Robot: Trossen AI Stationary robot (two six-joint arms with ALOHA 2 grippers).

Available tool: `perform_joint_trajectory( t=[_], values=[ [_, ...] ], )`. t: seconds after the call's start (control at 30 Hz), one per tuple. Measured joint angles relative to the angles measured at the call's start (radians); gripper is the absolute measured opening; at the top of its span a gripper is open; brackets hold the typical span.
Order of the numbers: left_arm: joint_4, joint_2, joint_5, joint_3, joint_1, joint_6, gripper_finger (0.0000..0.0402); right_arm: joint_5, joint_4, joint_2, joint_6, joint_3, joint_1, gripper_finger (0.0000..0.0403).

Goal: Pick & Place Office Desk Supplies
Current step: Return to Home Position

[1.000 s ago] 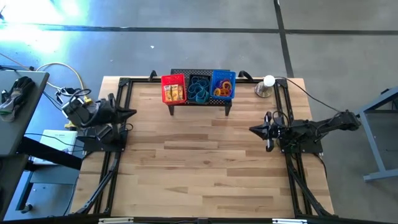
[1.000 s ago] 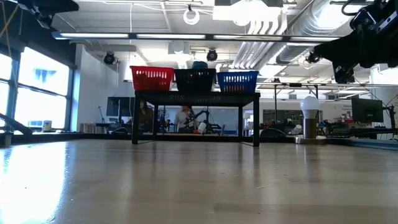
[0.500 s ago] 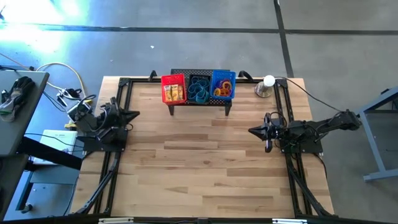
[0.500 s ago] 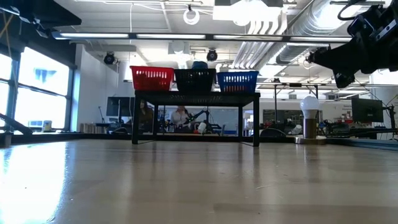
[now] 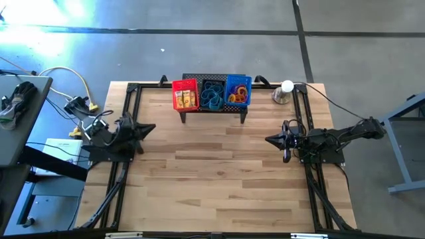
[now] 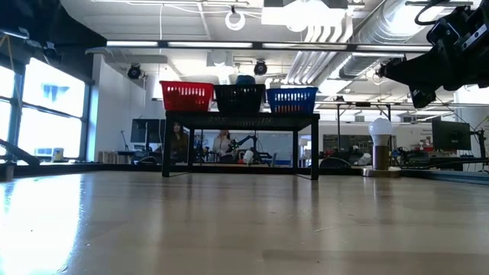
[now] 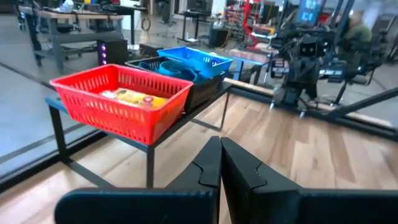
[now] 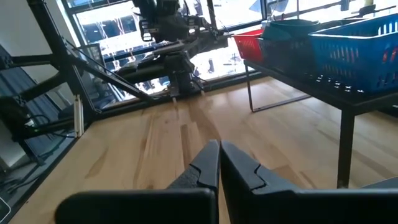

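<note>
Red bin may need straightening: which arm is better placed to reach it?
Probably left. The left gripper is moving on the side nearest the red bin; the right gripper waits across the table, nearer the blue bin.

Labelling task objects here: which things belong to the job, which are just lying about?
Job: red bin with yellow crayon boxes; black bin with teal rubber bands; blue bin with orange rings; left hand and right hand, both shut, empty.
Lying about: black mesh shelf; silver cone with white ball.
</note>
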Motion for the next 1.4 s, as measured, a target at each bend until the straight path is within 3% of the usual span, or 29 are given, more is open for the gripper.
perform_joint_trajectory(
  t=[0.27,0.43,0.53,0.83,1.03,1.4],
  values=[
    [0.169,0.001,0.033,-0.160,0.013,0.002,0.0000,0.000,0.000,0.000,0.000,0.000,0.000,0.0002],
    [0.303,0.002,0.134,-0.281,0.047,0.047,0.0000,0.000,0.000,0.000,0.005,0.000,0.000,0.0002],
    [0.449,0.002,0.239,-0.345,0.087,0.157,0.0000,0.000,0.000,0.000,0.007,0.000,0.000,0.0002],
    [0.472,0.006,0.652,-0.347,0.356,0.265,0.0000,0.000,0.002,0.000,0.007,-0.001,0.000,0.0002],
    [0.444,0.006,0.812,-0.348,0.516,0.256,0.0000,0.001,0.005,0.000,0.007,-0.001,0.000,0.0002],
    [0.415,0.009,1.058,-0.349,0.600,0.297,0.0000,0.000,0.006,0.000,0.007,-0.002,0.000,0.0002]
  ],
)
